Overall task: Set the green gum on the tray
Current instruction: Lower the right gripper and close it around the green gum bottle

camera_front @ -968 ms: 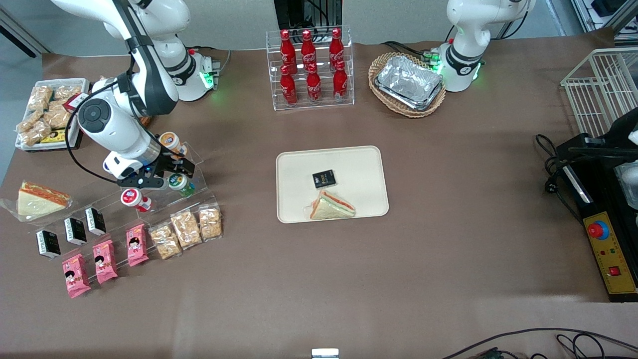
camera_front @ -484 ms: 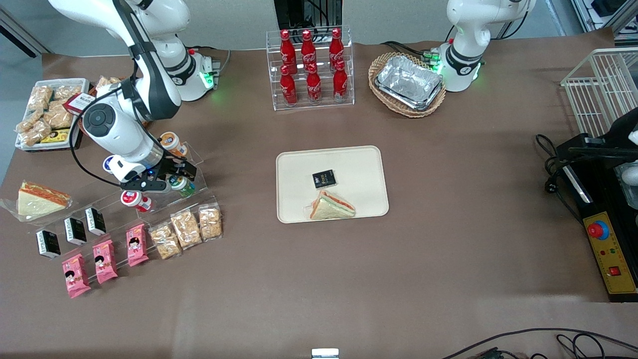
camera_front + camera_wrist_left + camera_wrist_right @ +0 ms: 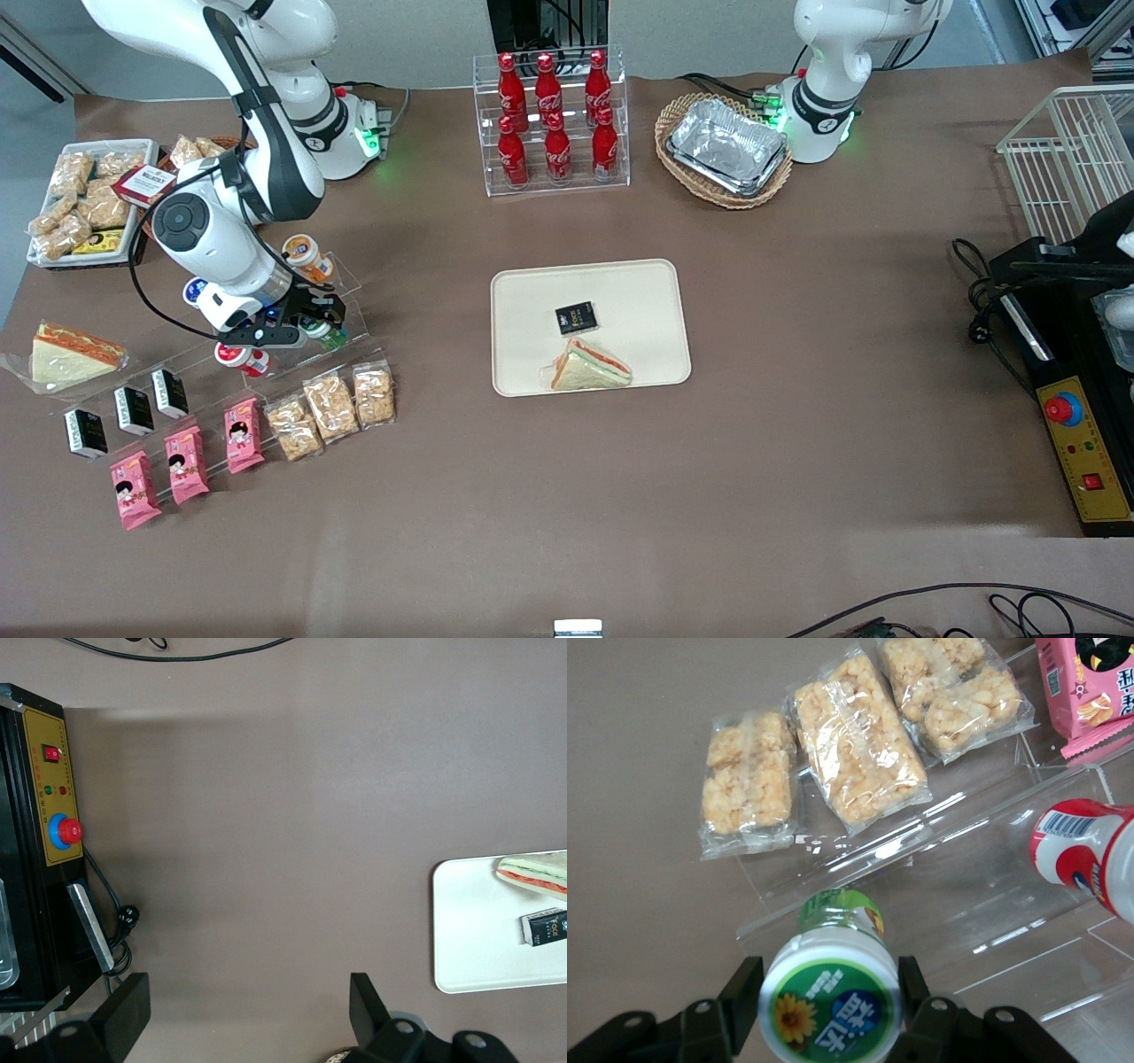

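Two black fingers [image 3: 742, 992] of the gripper [image 3: 312, 321] flank the lid of the green gum [image 3: 831, 997], which sits on the clear stepped stand [image 3: 341, 297] at mid-left of the front view; the jaws look narrowed to the lid's width and seem to be touching it, though whether they grip firmly I cannot tell. The tray [image 3: 656, 283], at the centre of that frame and well apart from the stand, already carries a sandwich [image 3: 588, 365] and a small black packet [image 3: 576, 318]. Risks, as I judge them: the hold is on the smooth lid rather than the body, so a weak pinch could let the bottle slip or swing when lifted; a skewed pull could drag the light stand or knock the red-lidded bottle [image 3: 1083, 853] just beside it, or the orange one [image 3: 306, 253] on the step above; and a careless drop could land on the sandwich. As for writing, the gum's lid bears a sunflower and white Chinese characters I cannot read with confidence; the red bottle shows a barcode; the red bottles [image 3: 549, 115] in the rack at top centre read Coca-Cola.
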`<state>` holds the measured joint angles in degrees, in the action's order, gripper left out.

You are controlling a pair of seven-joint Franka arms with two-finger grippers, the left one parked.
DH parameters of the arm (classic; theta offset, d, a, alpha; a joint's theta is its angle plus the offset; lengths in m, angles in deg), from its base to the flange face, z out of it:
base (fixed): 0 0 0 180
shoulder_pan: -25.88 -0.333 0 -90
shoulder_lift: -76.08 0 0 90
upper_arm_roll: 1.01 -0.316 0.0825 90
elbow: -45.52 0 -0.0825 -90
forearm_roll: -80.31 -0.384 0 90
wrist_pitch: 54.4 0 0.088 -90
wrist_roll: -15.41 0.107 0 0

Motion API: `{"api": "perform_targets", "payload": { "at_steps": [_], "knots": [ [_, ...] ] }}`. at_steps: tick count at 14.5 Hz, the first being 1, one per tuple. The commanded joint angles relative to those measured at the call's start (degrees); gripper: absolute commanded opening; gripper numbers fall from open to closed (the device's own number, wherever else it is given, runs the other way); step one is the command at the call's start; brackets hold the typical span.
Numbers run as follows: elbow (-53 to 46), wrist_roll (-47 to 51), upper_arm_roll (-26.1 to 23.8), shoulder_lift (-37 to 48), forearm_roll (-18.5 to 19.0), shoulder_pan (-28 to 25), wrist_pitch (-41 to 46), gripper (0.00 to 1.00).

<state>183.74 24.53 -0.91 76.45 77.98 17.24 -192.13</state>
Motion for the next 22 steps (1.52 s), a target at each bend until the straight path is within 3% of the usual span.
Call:
{"api": "perform_targets", "payload": {
  "at_steps": [1, 4, 5, 9, 12, 16, 22],
  "knots": [
    [0.12, -1.56, 0.25, -0.63, 0.83, 0.89, -1.66, 0.48],
    [0.03, -2.53, 0.25, -0.72, 0.83, 1.34, -1.93, 0.28],
    [0.03, -2.53, 0.25, -0.63, 0.83, 1.34, -1.93, 0.25],
    [-0.58, -3.23, 0.25, 3.13, 0.83, 1.25, 1.83, 0.25],
    [-6.18, -3.94, 0.25, 7.89, 0.83, 1.25, 14.99, 0.25],
    [-19.80, -5.25, 0.95, 8.07, 0.74, 1.34, 33.98, 0.25],
    [-32.82, -6.49, 2.09, 7.72, -0.13, 1.16, 48.05, 0.24]
  ]
}}
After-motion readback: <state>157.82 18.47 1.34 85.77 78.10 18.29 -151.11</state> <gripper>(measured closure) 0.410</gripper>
